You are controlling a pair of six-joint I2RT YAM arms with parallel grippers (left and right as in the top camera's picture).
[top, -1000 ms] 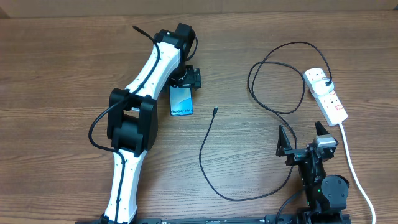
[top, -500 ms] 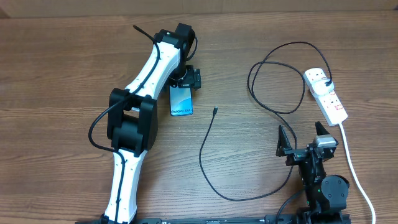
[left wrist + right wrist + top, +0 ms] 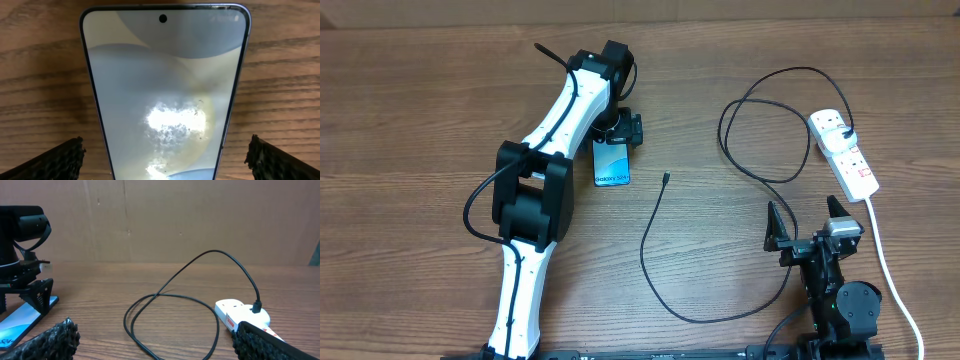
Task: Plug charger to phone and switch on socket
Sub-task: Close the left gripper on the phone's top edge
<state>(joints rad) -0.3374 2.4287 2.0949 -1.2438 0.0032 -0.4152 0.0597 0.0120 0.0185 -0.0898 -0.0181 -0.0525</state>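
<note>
Overhead and wrist views of the table (image 3: 420,100). Left tool (image 3: 620,128) hangs over one short end of the phone (image 3: 611,163), which lies flat, screen up; that end is hidden beneath the tool from above. In the left wrist view the tool (image 3: 165,165) stands fully spread and holds nothing, one finger on either side of the phone (image 3: 165,90) and clear of its long edges; the phone's near end is cut off by the frame, and glare washes out the middle of the screen.

Right tool (image 3: 808,225) is likewise wide open and empty, raised over the table and well apart from the phone. The charger (image 3: 643,245) runs in a long curve to that tool's left; its small tip (image 3: 665,179) rests on bare wood, near the phone but not touching it; part of the cable passes out of sight beside the right arm. Ahead and to the right of this tool lies the socket (image 3: 845,152), with the charger's black plug (image 3: 847,130) seated in a white adapter on the outlet farther from the tool. In the right wrist view the socket (image 3: 240,315) is partly masked by one finger; the position of its red switches cannot be made out. The white cord (image 3: 885,270) trails back past the tool's right side and leaves the frame.
</note>
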